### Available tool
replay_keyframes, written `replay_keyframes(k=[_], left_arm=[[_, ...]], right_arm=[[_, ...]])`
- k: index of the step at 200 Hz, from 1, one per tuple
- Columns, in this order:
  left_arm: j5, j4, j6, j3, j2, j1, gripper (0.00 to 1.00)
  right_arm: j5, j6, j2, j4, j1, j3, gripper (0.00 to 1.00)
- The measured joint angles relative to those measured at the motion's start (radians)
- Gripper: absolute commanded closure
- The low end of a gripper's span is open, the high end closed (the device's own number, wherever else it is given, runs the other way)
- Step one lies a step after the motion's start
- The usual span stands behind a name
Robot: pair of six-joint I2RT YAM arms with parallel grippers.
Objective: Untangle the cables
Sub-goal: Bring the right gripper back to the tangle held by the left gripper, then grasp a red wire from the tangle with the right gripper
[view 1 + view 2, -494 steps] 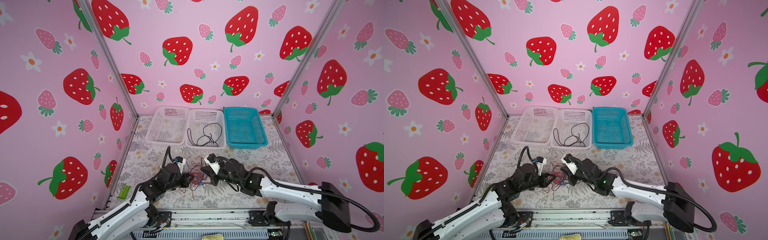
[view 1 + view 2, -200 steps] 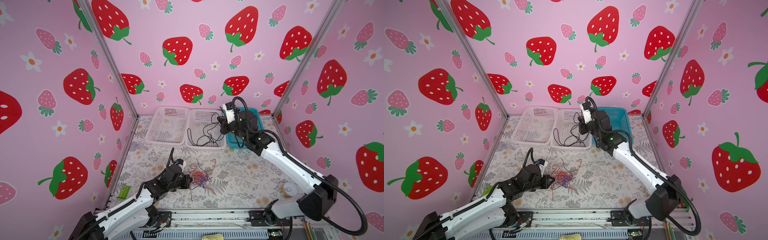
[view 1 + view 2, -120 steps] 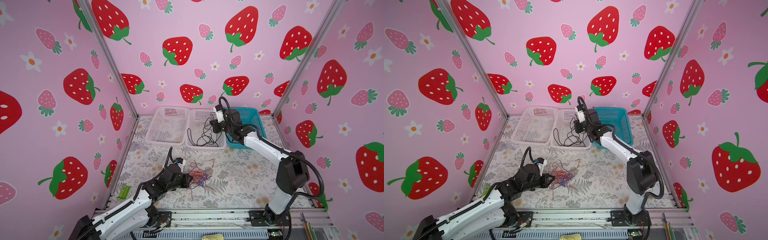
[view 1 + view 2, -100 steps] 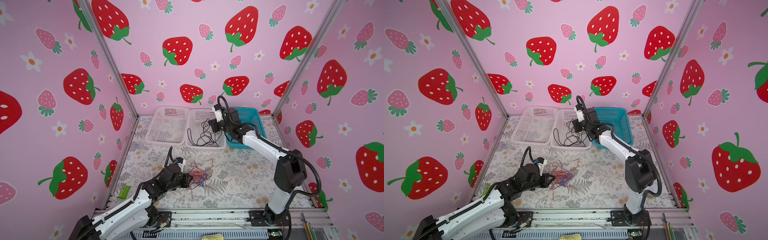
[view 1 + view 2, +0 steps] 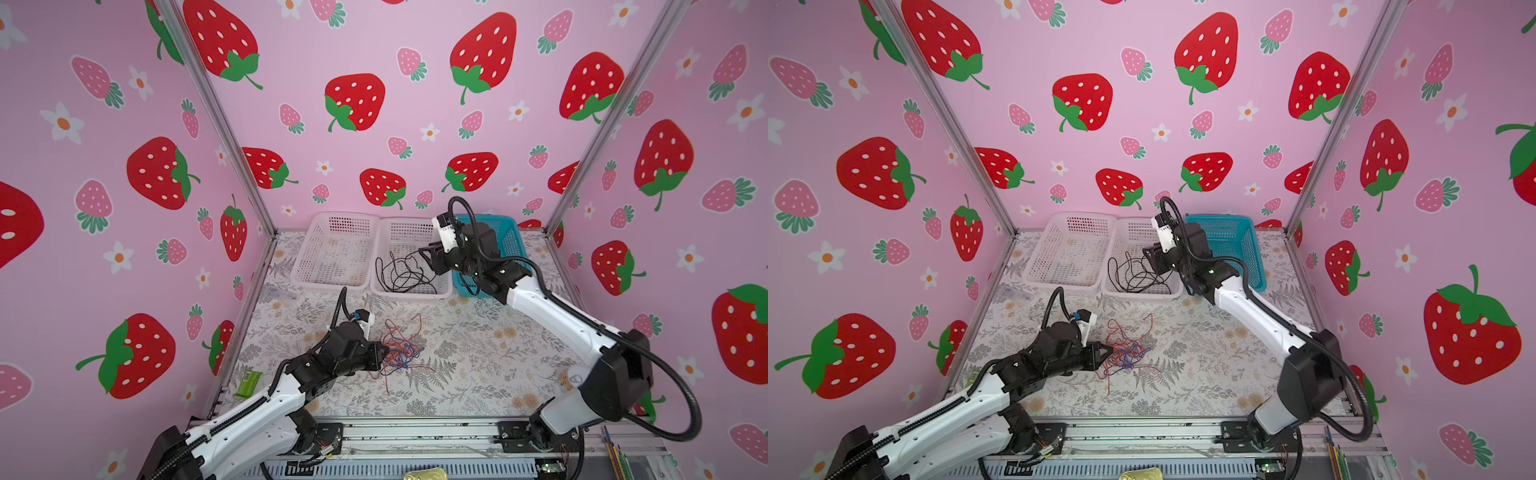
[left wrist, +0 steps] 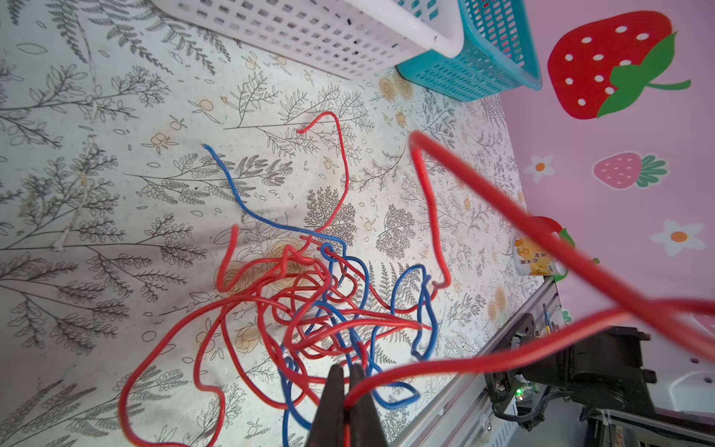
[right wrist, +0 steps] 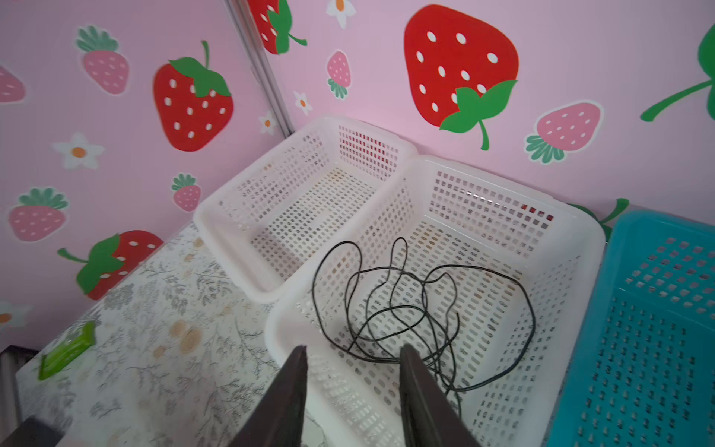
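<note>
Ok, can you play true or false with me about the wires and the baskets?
The black cables lie in the middle white basket. True.
The left gripper is open and empty. False: the left gripper is shut on a red cable.
The red and blue tangle sits in the blue basket. False: the red and blue tangle lies on the table; the blue basket shows no cables.
The right gripper hangs over the middle white basket, jaws apart. True.
The left white basket holds cables. False: the left white basket shows nothing inside.
</note>
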Motion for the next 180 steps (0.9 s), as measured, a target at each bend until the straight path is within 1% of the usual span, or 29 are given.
replay_keyframes(k=[17,36,54,71,98,135,164,180], left_arm=[[0.000,0.000,0.003,0.007,-0.006,0.000,1.00],[0.009,-0.001,0.006,0.015,-0.013,0.001,1.00],[0.021,0.000,0.012,0.027,-0.015,0.001,1.00],[0.033,0.000,0.019,0.035,-0.021,0.001,1.00],[0.050,0.003,0.029,0.039,-0.035,0.001,1.00],[0.068,0.006,0.030,0.048,-0.037,0.001,1.00],[0.079,0.015,0.030,0.052,-0.031,0.001,1.00],[0.080,0.018,0.030,0.052,-0.032,0.001,1.00]], right_arm=[[-0.056,0.000,-0.129,0.060,0.054,-0.164,0.57],[-0.108,-0.001,-0.219,0.131,0.116,-0.326,0.57],[-0.134,-0.005,-0.258,0.174,0.155,-0.449,0.57],[-0.151,-0.008,-0.259,0.200,0.165,-0.525,0.58],[-0.155,-0.020,-0.254,0.248,0.196,-0.590,0.58],[-0.158,-0.034,-0.232,0.347,0.249,-0.602,0.59],[-0.152,-0.050,-0.175,0.399,0.275,-0.602,0.63],[-0.144,-0.053,-0.146,0.410,0.280,-0.602,0.68]])
